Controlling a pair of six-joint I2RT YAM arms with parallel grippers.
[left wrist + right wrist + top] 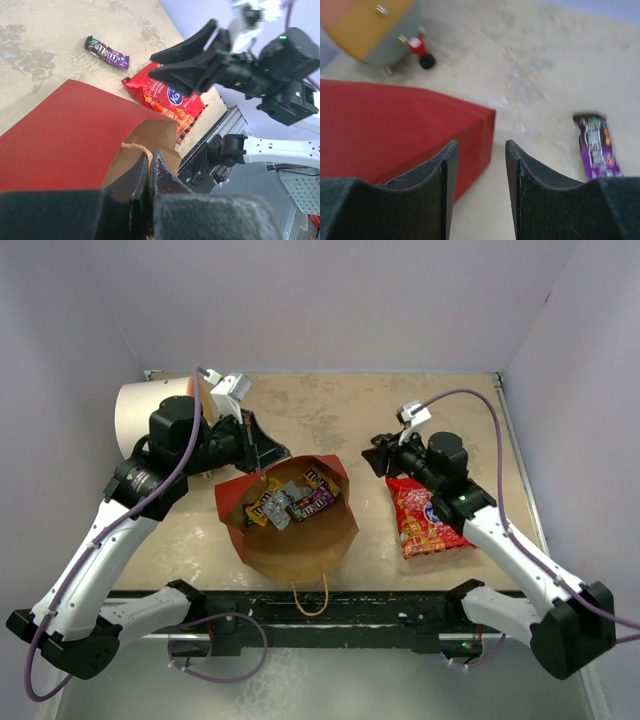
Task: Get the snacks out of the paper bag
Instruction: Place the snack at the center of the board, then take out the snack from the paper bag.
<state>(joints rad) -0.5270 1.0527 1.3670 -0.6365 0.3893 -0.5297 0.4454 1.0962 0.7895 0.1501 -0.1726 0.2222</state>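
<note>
The paper bag (300, 545) lies open in the middle of the table, red outside (65, 135), brown inside. Several small dark purple-brown and yellow candy packets (295, 498) and a silvery wrapper lie in its mouth. My left gripper (262, 455) is shut on one of the bag's tan cord handles. The large red packet (425, 518) lies on the table right of the bag, partly under my right arm; it also shows in the left wrist view (167, 100). One purple candy packet (106, 52) lies on the table; it also shows in the right wrist view (595, 145). My right gripper (378, 455) is open and empty, beside the bag's red corner (395, 130).
A white cylinder with an orange end (150, 415) lies at the back left behind my left arm. A small red-capped black bottle (421, 50) stands beside it. The bag's other tan cord handle (310, 598) hangs over the near table edge.
</note>
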